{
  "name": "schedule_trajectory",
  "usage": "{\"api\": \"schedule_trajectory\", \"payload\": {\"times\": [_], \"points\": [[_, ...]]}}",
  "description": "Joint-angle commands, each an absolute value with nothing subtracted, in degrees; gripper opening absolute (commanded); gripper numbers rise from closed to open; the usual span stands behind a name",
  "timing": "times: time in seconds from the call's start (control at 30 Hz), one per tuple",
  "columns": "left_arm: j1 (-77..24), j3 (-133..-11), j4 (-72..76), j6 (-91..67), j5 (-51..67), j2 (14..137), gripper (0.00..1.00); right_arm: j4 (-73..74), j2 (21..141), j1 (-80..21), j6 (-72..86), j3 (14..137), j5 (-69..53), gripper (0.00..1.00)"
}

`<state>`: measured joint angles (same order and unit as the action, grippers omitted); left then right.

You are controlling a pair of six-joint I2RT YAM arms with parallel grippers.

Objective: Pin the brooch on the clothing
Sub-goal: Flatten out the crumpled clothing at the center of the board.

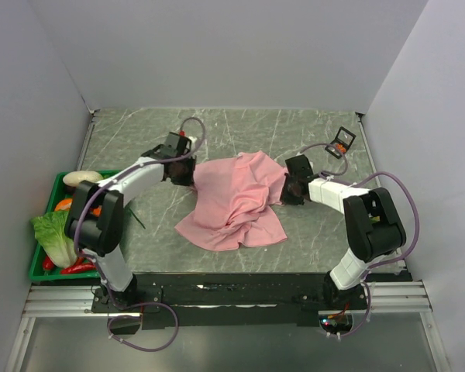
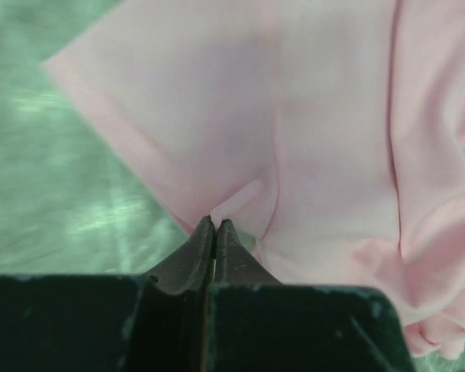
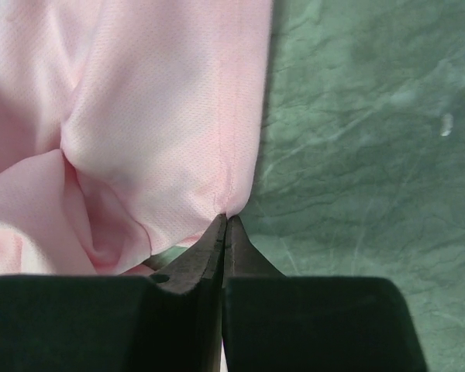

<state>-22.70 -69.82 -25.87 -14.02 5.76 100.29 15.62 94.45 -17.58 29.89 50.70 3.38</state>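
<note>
The clothing, a light pink T-shirt, lies crumpled in the middle of the table. My left gripper is at its left upper edge, and in the left wrist view it is shut on a pinch of the pink fabric. My right gripper is at the shirt's right edge, and in the right wrist view it is shut on the hemmed edge. A tiny orange-red thing, apparently the brooch, sits in a small black box at the back right, apart from both grippers.
A green tray at the table's left edge holds a lettuce, red chillies and other vegetables. Grey walls close in the table on the left, back and right. The table top is marbled green-grey.
</note>
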Motion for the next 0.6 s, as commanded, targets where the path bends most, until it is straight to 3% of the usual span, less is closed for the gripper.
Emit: {"api": "schedule_trajectory", "payload": {"times": [0.0, 0.23, 0.57], "points": [[-16.5, -69.9, -25.2, -13.0, 2.5, 95.4, 0.01, 17.4, 90.4, -14.3, 28.8, 52.0, 2.2, 0.00], [-11.6, -69.2, -26.0, -11.9, -1.7, 91.9, 0.01, 17.6, 86.1, -5.5, 26.6, 49.8, 0.4, 0.00], [-8.0, -68.6, -26.3, -11.4, -5.2, 89.2, 0.01, 20.6, 85.4, -3.4, 23.4, 52.2, 7.8, 0.00]]}}
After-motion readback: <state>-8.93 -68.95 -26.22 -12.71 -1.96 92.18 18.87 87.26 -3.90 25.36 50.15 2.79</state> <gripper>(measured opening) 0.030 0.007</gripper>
